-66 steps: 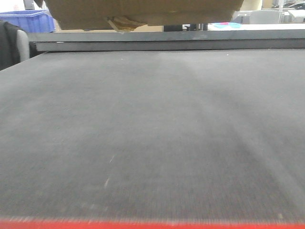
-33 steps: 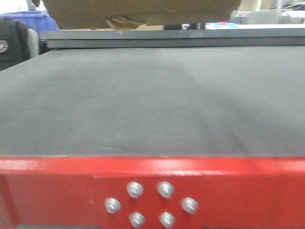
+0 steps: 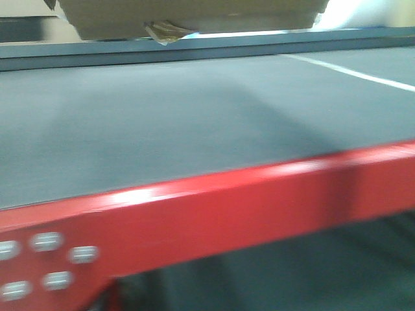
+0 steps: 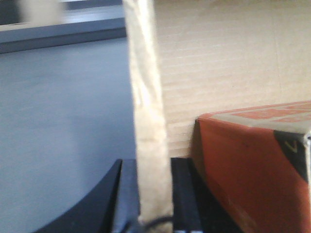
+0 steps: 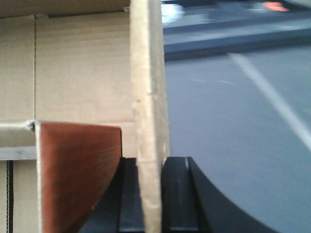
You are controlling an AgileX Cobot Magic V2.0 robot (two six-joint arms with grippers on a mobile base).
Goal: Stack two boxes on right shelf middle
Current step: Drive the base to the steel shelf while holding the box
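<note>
Overhead, at the very top of your front camera, the underside of a large tan corrugated cardboard box (image 3: 194, 13) hangs above the far edge of a dark grey flat surface (image 3: 162, 123), a wad of yellowish tape (image 3: 165, 30) dangling from its lower edge. The box touches nothing beneath it.

Nearer the lens, a red metal beam (image 3: 227, 207) runs along the front of the grey surface, tilted up to the right, with a cluster of silver rivets (image 3: 47, 241) at its left end. A white line (image 3: 353, 72) crosses the grey surface at the right.

Your left gripper (image 4: 153, 199) is closed onto one upright wall of the box. Its black fingers (image 4: 181, 194) sit on either side of the pale cardboard edge, the gap between them no wider than the wall itself. Inside the box on that side lies an orange-red carton (image 4: 243, 170), close against the inner finger.

Your right gripper (image 5: 149, 194) has the same hold on another wall – black fingers (image 5: 176, 189) pressed to both faces of the board. A reddish-brown flat panel (image 5: 77, 170) shows inside the box there; you can't tell whether it belongs to the same carton. Beyond that wall lies the grey surface with its white line – both blurred.
</note>
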